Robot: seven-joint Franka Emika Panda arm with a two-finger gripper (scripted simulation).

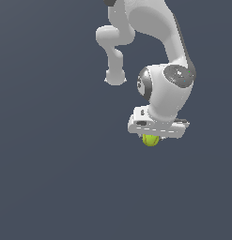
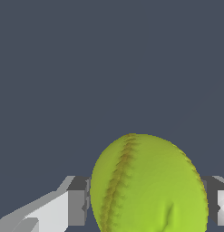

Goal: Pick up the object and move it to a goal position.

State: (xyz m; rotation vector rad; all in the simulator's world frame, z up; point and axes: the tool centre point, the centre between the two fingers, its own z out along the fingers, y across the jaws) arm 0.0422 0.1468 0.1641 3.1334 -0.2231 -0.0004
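Ball (image 1: 150, 139) — partly hidden under gripper (image 1: 151, 138)

We see a yellow-green ball (image 2: 149, 186) with a brownish stitched seam. The gripper (image 1: 157, 127) is white, its fingers (image 2: 76, 207) grey, the backdrop flat slate blue.

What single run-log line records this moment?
arm: Panda | white gripper: around yellow-green stitched ball, fingers flanking | contact: unclear | surface: plain grey

You looked at a plain dark slate-blue backdrop (image 1: 51, 178) that filled both views. It showed no seams or edges, and the light fell flat and even across it.
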